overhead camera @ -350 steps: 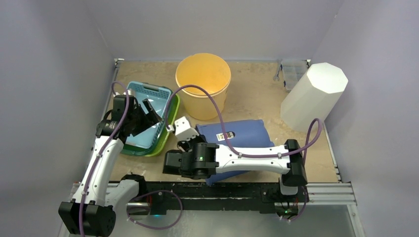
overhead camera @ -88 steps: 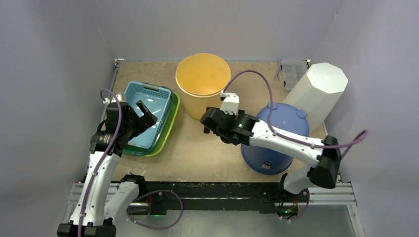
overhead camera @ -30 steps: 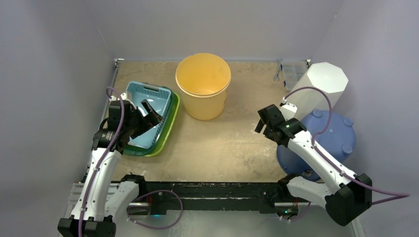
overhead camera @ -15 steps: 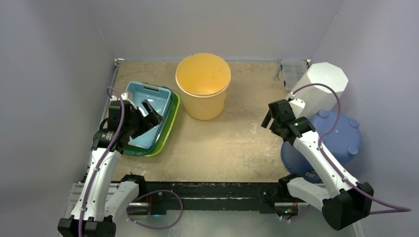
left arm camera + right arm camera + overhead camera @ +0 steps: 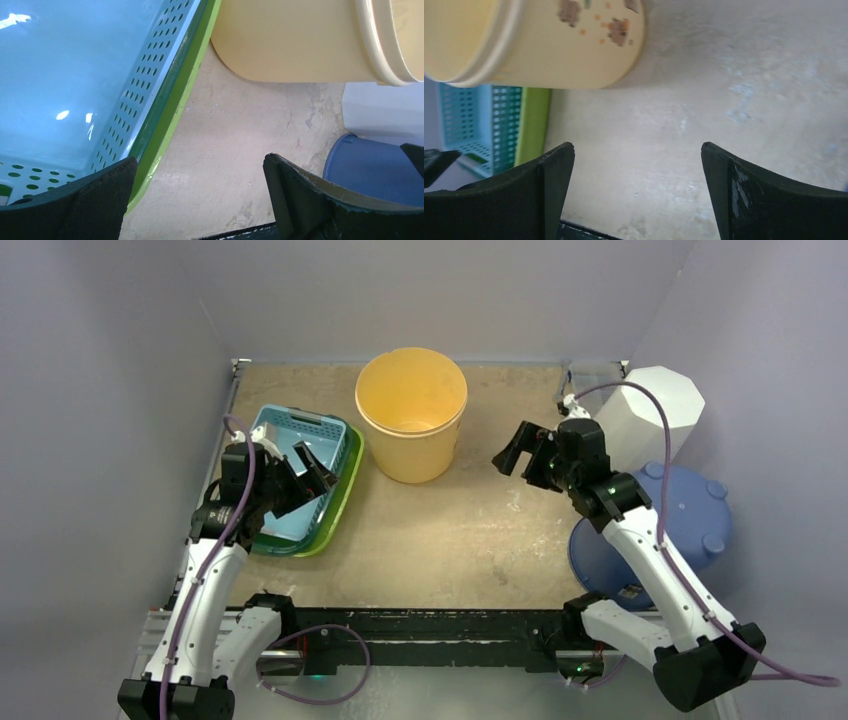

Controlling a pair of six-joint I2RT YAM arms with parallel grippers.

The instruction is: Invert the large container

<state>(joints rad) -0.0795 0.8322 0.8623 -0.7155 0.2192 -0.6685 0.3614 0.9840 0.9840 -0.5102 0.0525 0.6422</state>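
Note:
The large container (image 5: 672,530) is a blue tub at the table's right side, standing with its base up and small round feet showing on top; the left wrist view catches its edge (image 5: 370,170). My right gripper (image 5: 520,450) hangs open above the bare tabletop to the left of the tub, apart from it, with nothing between its fingers (image 5: 638,150). My left gripper (image 5: 300,465) is open over the right rim of a light-blue basket (image 5: 310,435), also holding nothing (image 5: 200,170).
A yellow bucket (image 5: 412,410) stands upright at the back centre. The basket sits in a green tray (image 5: 340,505) on the left. A white octagonal bin (image 5: 650,410) leans at the back right beside a small clear box (image 5: 592,380). Grey walls close three sides.
My right arm has swung away from the blue tub, up and left toward the table's middle. The tub has stayed put. The left arm has barely shifted.

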